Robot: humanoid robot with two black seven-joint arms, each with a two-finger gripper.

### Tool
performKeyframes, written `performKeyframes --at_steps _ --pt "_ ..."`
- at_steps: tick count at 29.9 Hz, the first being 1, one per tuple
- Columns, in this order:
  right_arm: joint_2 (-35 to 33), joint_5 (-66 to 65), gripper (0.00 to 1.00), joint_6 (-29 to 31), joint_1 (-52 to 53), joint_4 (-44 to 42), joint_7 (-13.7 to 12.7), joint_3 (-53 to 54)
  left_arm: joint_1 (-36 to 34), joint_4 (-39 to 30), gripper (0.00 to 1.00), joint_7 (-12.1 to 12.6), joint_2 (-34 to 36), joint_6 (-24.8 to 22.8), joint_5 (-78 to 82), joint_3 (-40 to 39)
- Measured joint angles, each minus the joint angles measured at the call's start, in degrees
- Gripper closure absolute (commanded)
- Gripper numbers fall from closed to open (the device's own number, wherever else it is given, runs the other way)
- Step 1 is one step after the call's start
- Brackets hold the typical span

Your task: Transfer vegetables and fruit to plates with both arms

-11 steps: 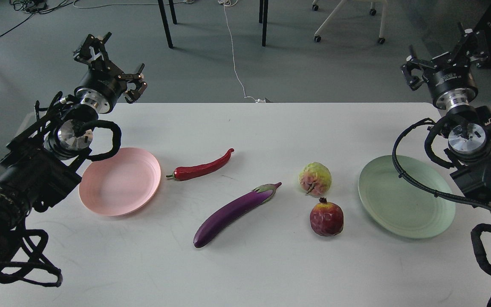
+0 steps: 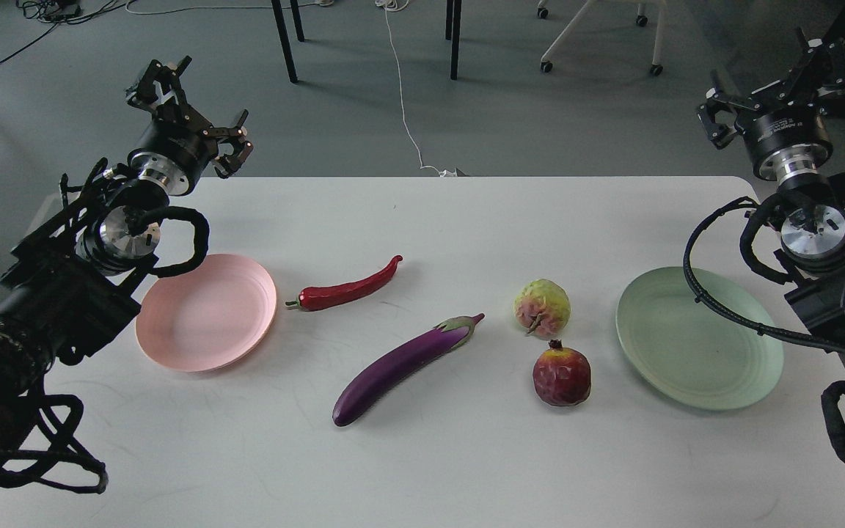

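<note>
A purple eggplant (image 2: 404, 357) lies diagonally at the table's middle. A red chili pepper (image 2: 347, 287) lies behind it to the left, beside a pale pink plate (image 2: 206, 312). A yellow-green fruit (image 2: 542, 306) and a dark red fruit (image 2: 561, 376) sit right of centre, beside a pale green plate (image 2: 697, 347). Both plates are empty. My left gripper (image 2: 191, 110) is open and empty, raised past the table's far left corner. My right gripper (image 2: 778, 84) is open and empty, raised past the far right corner.
The white table (image 2: 437, 469) ends at a far edge just short of both grippers. Black chair and table legs (image 2: 284, 40) and a white cable (image 2: 402, 95) stand on the grey floor beyond. Looped black cables hang from both arms over the plates' outer sides.
</note>
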Motion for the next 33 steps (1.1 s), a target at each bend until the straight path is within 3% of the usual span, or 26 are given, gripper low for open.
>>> performKeyframes --at_steps 4,11,20,29,33 --pt "-5.42 -1.01 0.01 0.0 7.79 0.22 -2.2 -12.51 -0.17 0.03 0.02 -0.58 0.34 0.22 0.07 0.01" --pt "-6.85 -4.61 0.01 0.0 18.26 7.15 -2.72 -28.84 -0.46 -0.27 0.02 -0.66 0.26 0.05 0.18 0.08" --pt "-5.81 -32.44 0.01 0.01 26.6 20.19 -2.1 -36.29 -0.68 -3.8 0.02 -0.78 2.76 -0.02 0.27 0.14" --pt "1.02 -54.62 0.01 0.02 36.2 30.4 -1.33 -61.56 -0.69 -5.82 0.02 -0.81 6.6 -0.27 0.27 0.15" --pt "4.16 -67.09 0.02 0.0 37.43 32.24 0.54 -70.67 -0.62 -7.5 0.02 -0.87 8.22 -1.22 0.27 0.13"
